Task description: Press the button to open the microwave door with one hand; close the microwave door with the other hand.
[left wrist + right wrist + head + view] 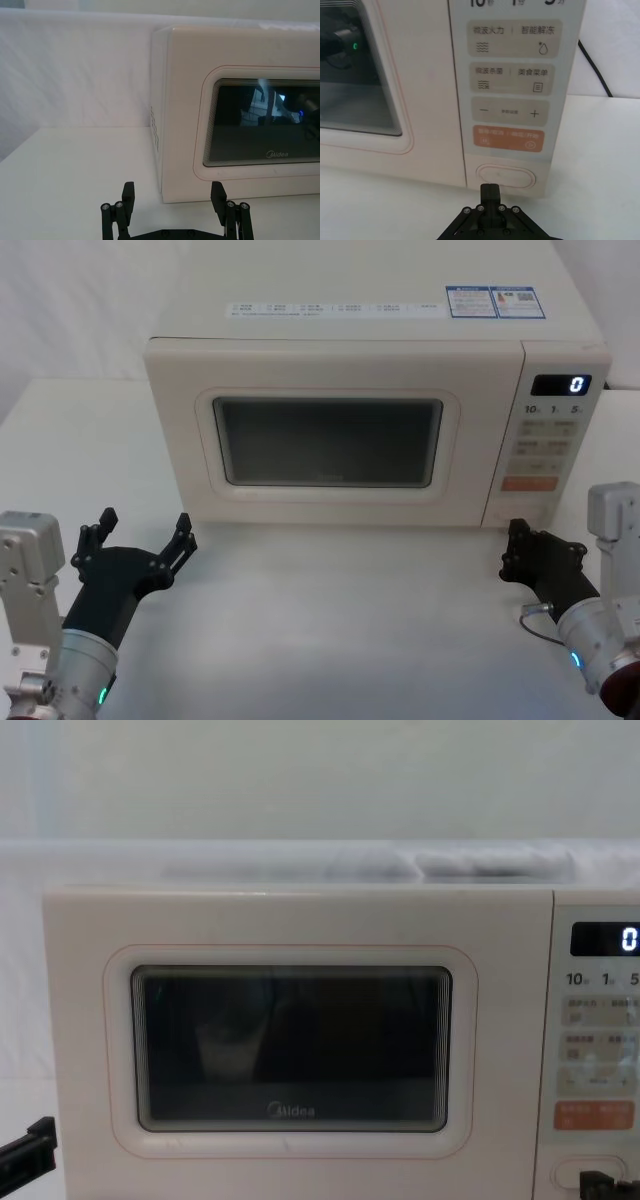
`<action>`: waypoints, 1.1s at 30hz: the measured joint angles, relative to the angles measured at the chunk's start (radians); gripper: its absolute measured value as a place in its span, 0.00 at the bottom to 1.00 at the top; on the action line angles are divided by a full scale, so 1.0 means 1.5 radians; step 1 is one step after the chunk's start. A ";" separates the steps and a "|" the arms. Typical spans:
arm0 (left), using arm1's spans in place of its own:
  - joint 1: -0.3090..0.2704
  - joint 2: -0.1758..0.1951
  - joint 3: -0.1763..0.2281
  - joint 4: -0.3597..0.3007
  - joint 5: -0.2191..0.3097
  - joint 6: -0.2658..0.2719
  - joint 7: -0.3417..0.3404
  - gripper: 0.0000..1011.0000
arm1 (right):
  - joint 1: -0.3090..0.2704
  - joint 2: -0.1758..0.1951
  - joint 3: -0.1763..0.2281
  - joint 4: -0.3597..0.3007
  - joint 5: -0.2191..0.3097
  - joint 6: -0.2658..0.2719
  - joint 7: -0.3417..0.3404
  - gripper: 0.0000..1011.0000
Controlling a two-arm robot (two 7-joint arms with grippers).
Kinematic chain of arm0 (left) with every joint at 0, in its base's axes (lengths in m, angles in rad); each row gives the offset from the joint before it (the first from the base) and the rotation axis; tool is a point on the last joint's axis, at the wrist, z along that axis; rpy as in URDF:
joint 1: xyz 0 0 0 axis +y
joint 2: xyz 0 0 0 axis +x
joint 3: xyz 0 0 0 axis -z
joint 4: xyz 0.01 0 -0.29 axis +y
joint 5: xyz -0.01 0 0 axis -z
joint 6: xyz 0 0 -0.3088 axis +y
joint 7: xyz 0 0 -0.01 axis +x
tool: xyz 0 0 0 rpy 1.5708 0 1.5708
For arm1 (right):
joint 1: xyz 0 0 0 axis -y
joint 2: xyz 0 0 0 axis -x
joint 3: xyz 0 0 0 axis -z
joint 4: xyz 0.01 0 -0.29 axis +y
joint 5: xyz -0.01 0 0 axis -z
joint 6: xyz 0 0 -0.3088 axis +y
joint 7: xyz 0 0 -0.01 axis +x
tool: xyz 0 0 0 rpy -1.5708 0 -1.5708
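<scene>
A cream-white microwave [370, 410] fills the centre of the head view, its door [330, 435] shut flush with the body; the display at upper right reads 0. The right gripper [518, 552], fingers drawn together into a single tip, hovers at lower right just short of the pill-shaped button [505, 176], which sits at the foot of the control panel below the orange key [508, 138]; the wrist view shows the tip lined up with the button but not yet touching. The left gripper [146, 532] waits at lower left, fingers spread apart, near the door's hinge-side corner. The opening step appears under way; next likely comes a short, straight push forward onto the button.
</scene>
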 joint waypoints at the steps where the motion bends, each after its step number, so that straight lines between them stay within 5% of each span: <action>1: 0.000 0.000 0.000 0.000 0.000 0.000 0.000 0.99 | 0.002 -0.001 0.001 0.003 0.000 -0.001 0.000 0.00; 33: 0.000 0.000 0.000 0.000 0.000 0.000 0.000 0.99 | 0.050 -0.030 0.012 0.067 -0.009 -0.021 -0.010 0.00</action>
